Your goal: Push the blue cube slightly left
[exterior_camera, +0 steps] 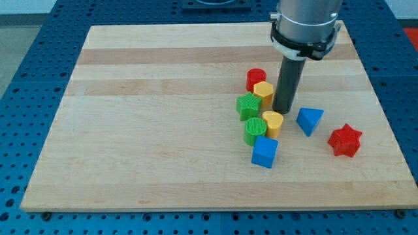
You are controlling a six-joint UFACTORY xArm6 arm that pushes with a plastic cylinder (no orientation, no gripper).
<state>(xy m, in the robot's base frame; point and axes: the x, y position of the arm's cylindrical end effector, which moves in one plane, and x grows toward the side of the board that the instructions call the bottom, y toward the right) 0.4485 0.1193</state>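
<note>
The blue cube (264, 151) sits on the wooden board (163, 117), right of centre and toward the view's bottom. It touches a green cylinder (255, 130) and a yellow block (273, 122) just above it. My tip (283, 110) stands above and slightly right of the blue cube, next to the yellow block, apart from the cube.
A green star-shaped block (249, 106), a yellow hexagonal block (264, 93) and a red cylinder (256, 79) cluster left of the rod. A blue triangular block (309, 121) and a red star (345, 140) lie at the view's right.
</note>
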